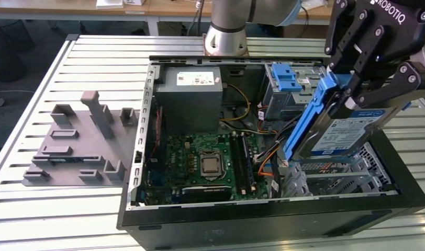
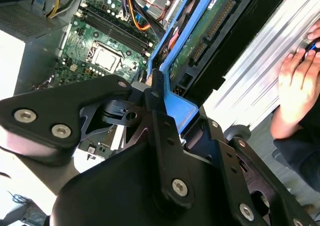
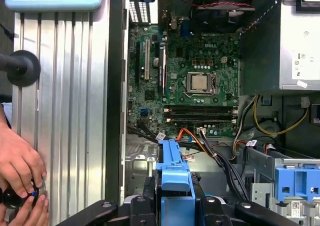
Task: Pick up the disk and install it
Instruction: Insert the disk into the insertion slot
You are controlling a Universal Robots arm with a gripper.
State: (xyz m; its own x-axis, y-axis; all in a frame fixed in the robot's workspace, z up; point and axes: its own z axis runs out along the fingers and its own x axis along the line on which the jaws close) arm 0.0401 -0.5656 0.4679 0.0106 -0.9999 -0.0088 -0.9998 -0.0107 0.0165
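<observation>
- Black gripper (image 2: 152,88) parts are seen closest in the second wrist view. They are clamped tight on the blue carrier (image 2: 175,108) that frames the disk (image 1: 342,133).
- The disk is held up in the air and tilted. It is above the open computer case (image 1: 268,212), on the exterior view's right.
- A silver drive cage (image 1: 338,178) is seen just under the disk, inside the case. The green motherboard (image 1: 202,159) is laid flat beside the cage.
- The case is set on a slatted metal surface (image 1: 52,219). A grey holder plate (image 1: 76,151) is laid there too, well apart from the disk.
- A person's hand (image 3: 20,168) is rested on the surface, on a small black knob (image 3: 12,196).
- The disk is judged to be stiff, a bit heavy, and easy to hurt inside. It should not be bumped or dropped.
- The plastic carrier is judged to be smooth and a little bendy. It is best held across its thin side, as it is now, with the fingers on the two flat faces near one end.
</observation>
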